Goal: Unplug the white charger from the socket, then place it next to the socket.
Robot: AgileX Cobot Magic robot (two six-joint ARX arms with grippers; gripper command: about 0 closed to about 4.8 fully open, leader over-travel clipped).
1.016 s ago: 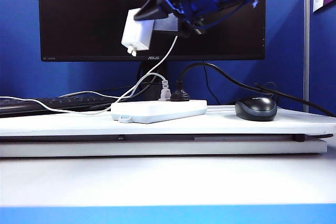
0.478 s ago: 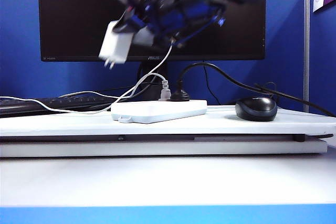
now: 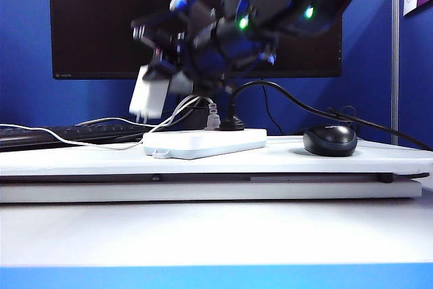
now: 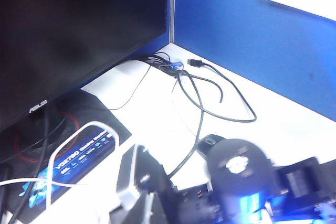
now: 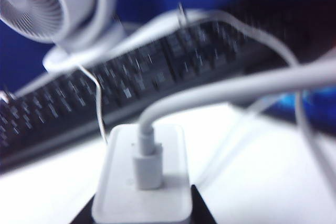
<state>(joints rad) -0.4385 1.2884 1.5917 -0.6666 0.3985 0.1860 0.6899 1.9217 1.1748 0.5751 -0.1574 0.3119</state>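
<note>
The white charger hangs in the air just left of the socket and a little above the white desk board, prongs pointing down. My right gripper is shut on it, reaching in from the upper right and blurred by motion. In the right wrist view the charger sits between the dark fingers of my right gripper, with its thin white cable plugged into its end. The left wrist view looks onto the right arm and the charger; the left gripper's closed fingertips show at the bottom edge.
A black plug and a small white plug stay in the socket. A black mouse lies to its right, a keyboard far left, a monitor behind. A white fan stands past the keyboard.
The right gripper has carried the charger left and down, from in front of the monitor to just above the desk beside the socket's left end.
</note>
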